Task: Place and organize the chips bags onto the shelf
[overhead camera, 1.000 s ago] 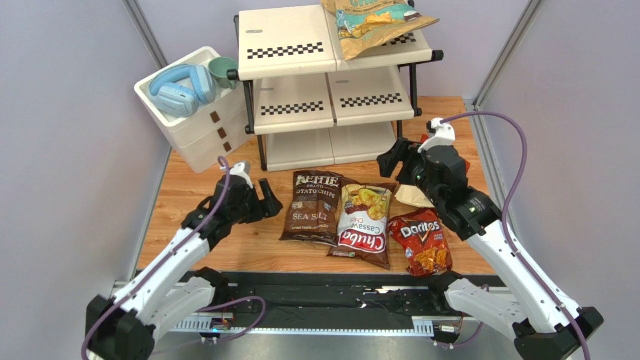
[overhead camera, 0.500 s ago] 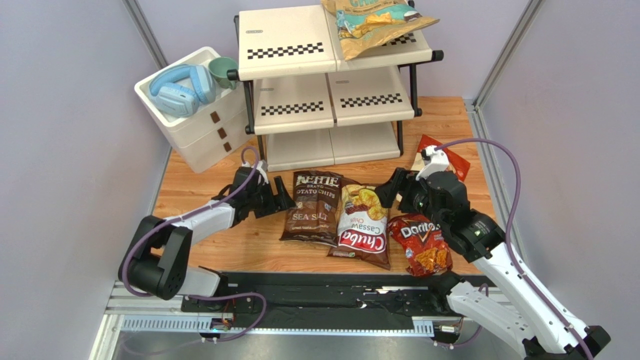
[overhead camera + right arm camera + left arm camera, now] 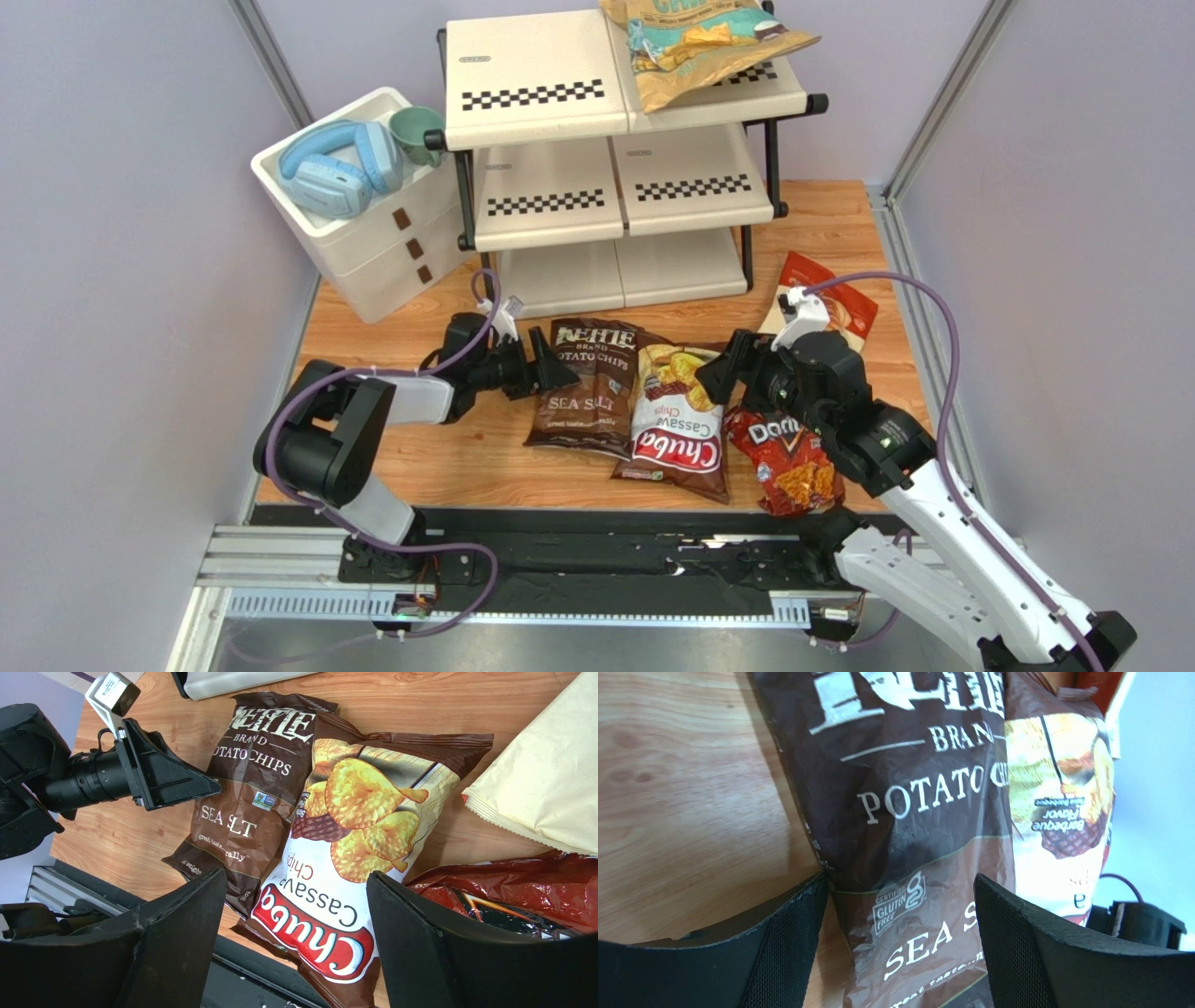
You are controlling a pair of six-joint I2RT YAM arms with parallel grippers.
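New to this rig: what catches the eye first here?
Three chips bags lie side by side on the wooden table before the shelf: dark Sea Salt, white Chuba, red Doritos. The left pincer and right pincer, both open, hover at them; a tan bag tops the shelf.

Right gripper (image 3: 295,882) hanging wide open over the chip bags.
Between my two fingers I see the white-red Chuba bag (image 3: 351,833) lying flat on the wooden table (image 3: 435,693). It lies side by side with the dark brown Sea Salt bag (image 3: 246,791), their feet toward the table's near edge. The red Doritos bag (image 3: 519,889) lies crumpled lower right, with the cream bag (image 3: 540,791) above it. The left gripper (image 3: 210,780) points at the Sea Salt bag's left edge, possibly touching it.
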